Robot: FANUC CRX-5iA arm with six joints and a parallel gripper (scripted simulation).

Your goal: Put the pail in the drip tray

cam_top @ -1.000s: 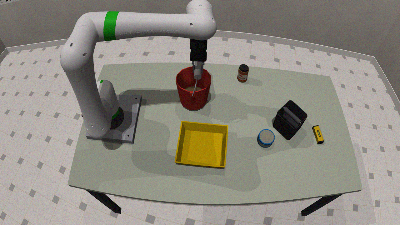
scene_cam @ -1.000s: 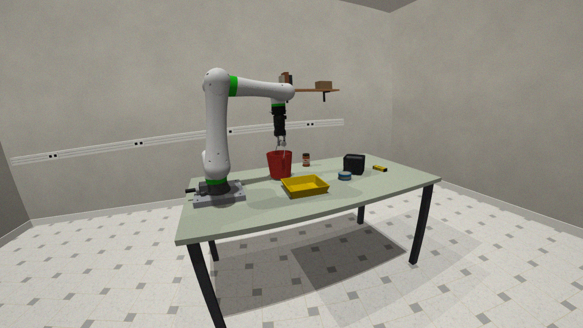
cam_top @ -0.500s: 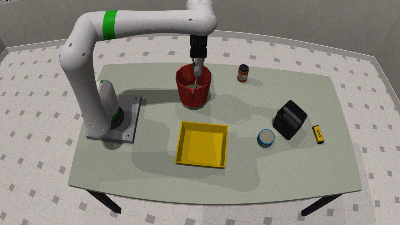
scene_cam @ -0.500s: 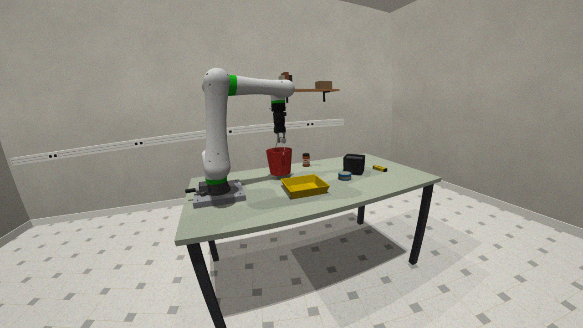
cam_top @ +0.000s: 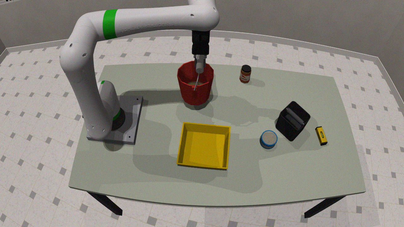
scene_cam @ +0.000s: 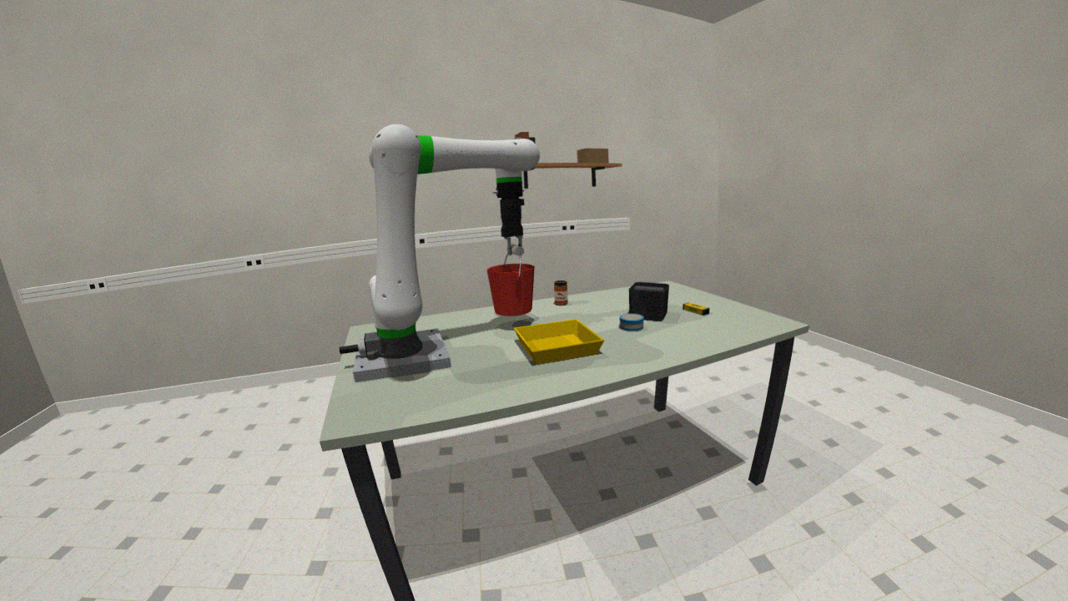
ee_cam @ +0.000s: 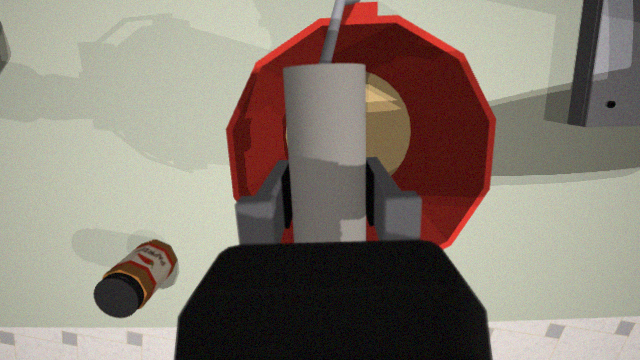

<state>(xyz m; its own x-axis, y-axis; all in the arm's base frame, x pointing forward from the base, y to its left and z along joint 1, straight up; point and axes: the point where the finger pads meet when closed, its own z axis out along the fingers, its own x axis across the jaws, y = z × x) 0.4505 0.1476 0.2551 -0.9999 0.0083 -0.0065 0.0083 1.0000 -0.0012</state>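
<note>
My gripper (cam_top: 199,63) (scene_cam: 514,250) (ee_cam: 328,179) is closed around the grey cylindrical handle grip (cam_top: 199,67) (scene_cam: 518,250) (ee_cam: 327,115) of a red faceted pail (cam_top: 196,94) (scene_cam: 512,291) (ee_cam: 440,100), which hangs upright above the pale green table (cam_top: 113,169) (scene_cam: 448,403) (ee_cam: 50,200), outside the yellow rectangular drip tray (cam_top: 207,149) (scene_cam: 560,345). On a black-lidded reddish-brown jar (cam_top: 245,74) (scene_cam: 561,293) (ee_cam: 145,272), blurred lettering seems to start "PAPRI". Raised lettering on my white forearm (cam_top: 149,19) (scene_cam: 470,153) is illegible. The grip partly hides a tan disc (ee_cam: 390,130) inside the pail.

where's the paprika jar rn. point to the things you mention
In the top view, the paprika jar (cam_top: 245,74) (scene_cam: 561,293) (ee_cam: 145,272) stands near the table's far edge, right of the red pail (cam_top: 195,93) (scene_cam: 512,291) (ee_cam: 440,90).
</note>
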